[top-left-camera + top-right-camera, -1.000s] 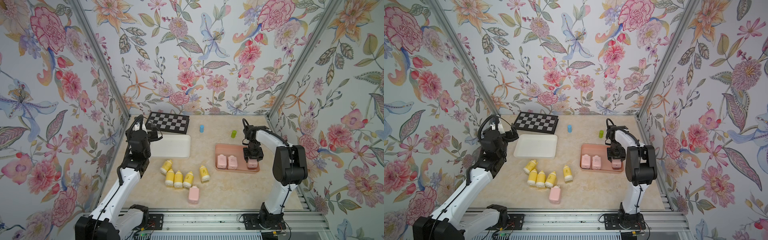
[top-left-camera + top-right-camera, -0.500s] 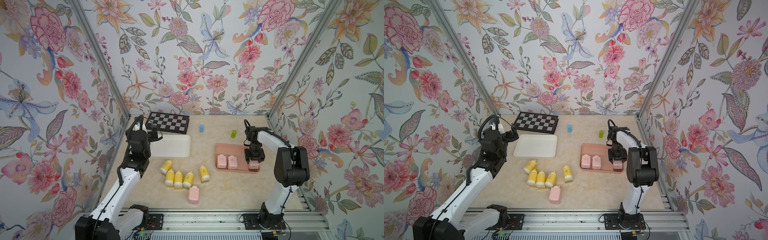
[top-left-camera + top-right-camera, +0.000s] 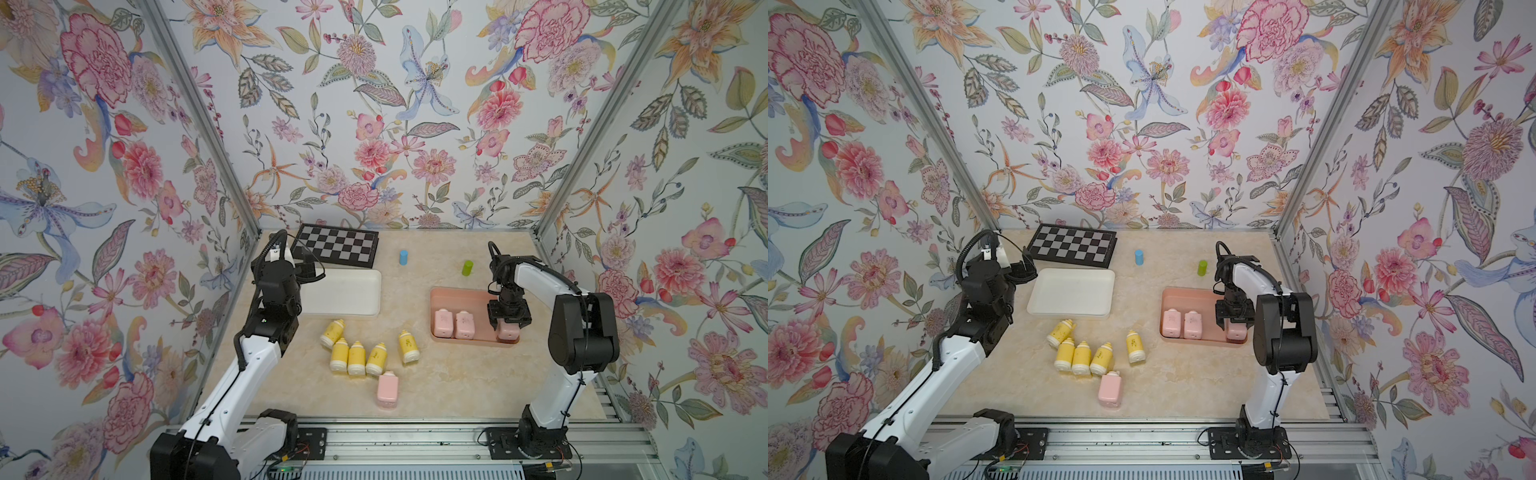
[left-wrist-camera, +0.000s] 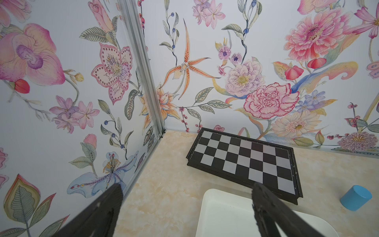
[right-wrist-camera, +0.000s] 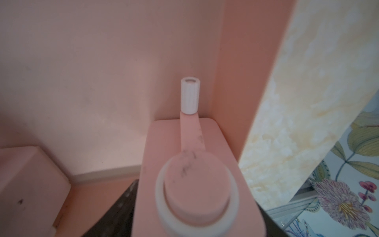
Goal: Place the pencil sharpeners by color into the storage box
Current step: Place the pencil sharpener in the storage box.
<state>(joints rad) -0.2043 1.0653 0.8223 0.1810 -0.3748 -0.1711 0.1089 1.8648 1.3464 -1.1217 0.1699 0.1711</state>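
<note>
Right gripper [image 3: 508,325] points straight down into the near right corner of the pink tray [image 3: 457,296]. A pink sharpener [image 3: 508,334] stands upright between its fingers, base on the tray floor, just beside the tray wall. In the right wrist view this sharpener [image 5: 194,184] fills the foreground, its white-tipped crank up, with a dark finger [image 5: 125,207] close against one flank. Whether the jaws clamp it or stand just clear, I cannot tell.

Two more pink sharpeners [image 3: 443,323] [image 3: 464,325] stand side by side along the tray's near edge, touching or nearly so, a little apart from the one under the gripper.

Left gripper [image 4: 186,185] is released, fingers spread wide and holding nothing. It hangs over the far left corner of the white tray [image 3: 345,291], facing the checkerboard [image 3: 336,249] at the back wall.

On the table [image 3: 457,386], in front of the white tray:
- five yellow sharpeners lying down: one [image 3: 333,332] nearest the tray, three in a tight row [image 3: 339,354] [image 3: 356,358] [image 3: 376,358], and one [image 3: 409,346] a little off to the right
- one pink sharpener [image 3: 387,389] lying just in front of that row (the only pink one outside the pink tray)

A blue cylinder [image 3: 403,257] and a green cylinder [image 3: 467,268] stand toward the back, well apart from the sharpeners. The white tray holds nothing.
</note>
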